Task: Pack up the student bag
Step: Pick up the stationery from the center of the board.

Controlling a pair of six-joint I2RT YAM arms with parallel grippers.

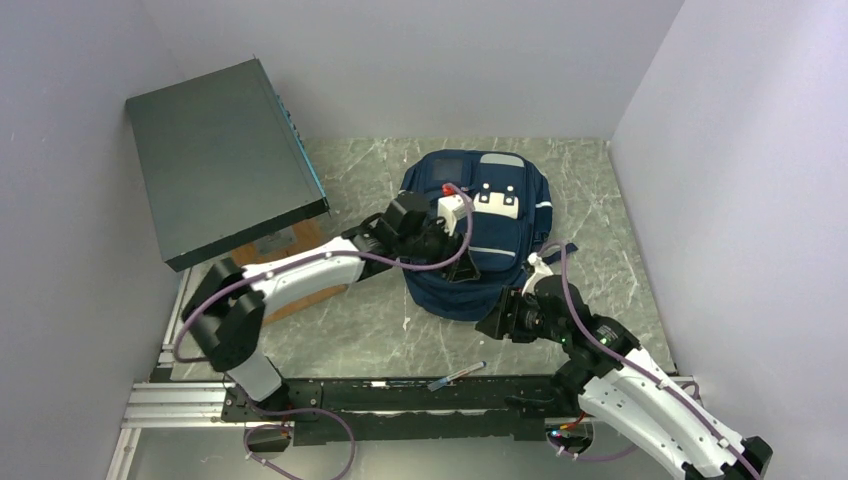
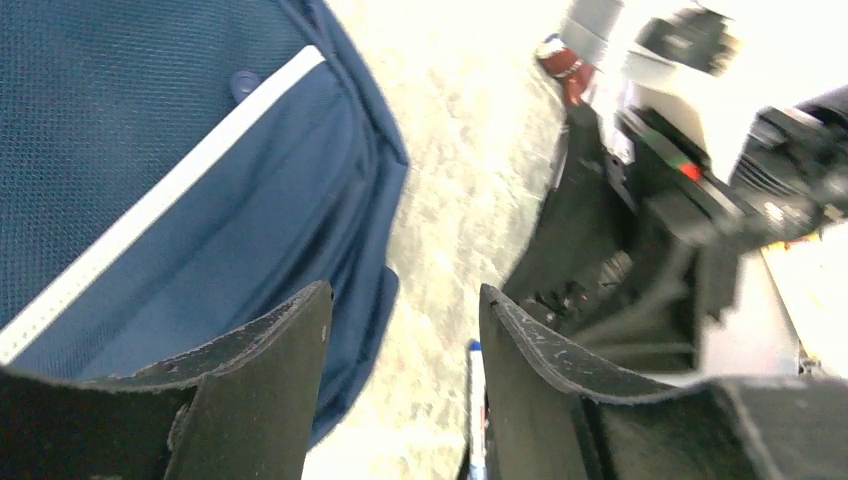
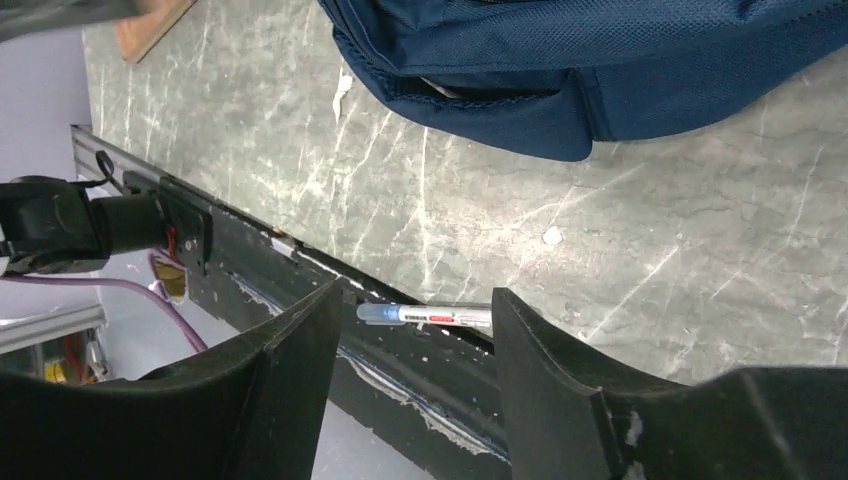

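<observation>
While you plan the next move, look first at the pen [image 1: 457, 376]. It lies on the black rail [image 1: 380, 392] at the near edge of the table [image 1: 620, 250], with its long axis almost along that edge. The right gripper [image 3: 418, 290] hangs just beyond it. Its fingers stand apart with nothing between them, and they point down toward the pen, so I judge the right arm is the nearer one to it. From these fingers the student bag [image 1: 480, 235] lies on the far side, with its near end just beside the gripper.

The bag rests flat in the middle of the table and reaches toward the far edge. Its long axis runs from near to far and its front pocket faces up. It is navy blue with thin pale stripes and pale patches on the front. Its near end seems to gape a little, but I cannot tell if a zip is open.

The left gripper [image 2: 405, 300] is over the bag's left side, its fingers also apart and empty. A dark flat box [image 1: 220, 160] stands tilted at the far left corner.
</observation>
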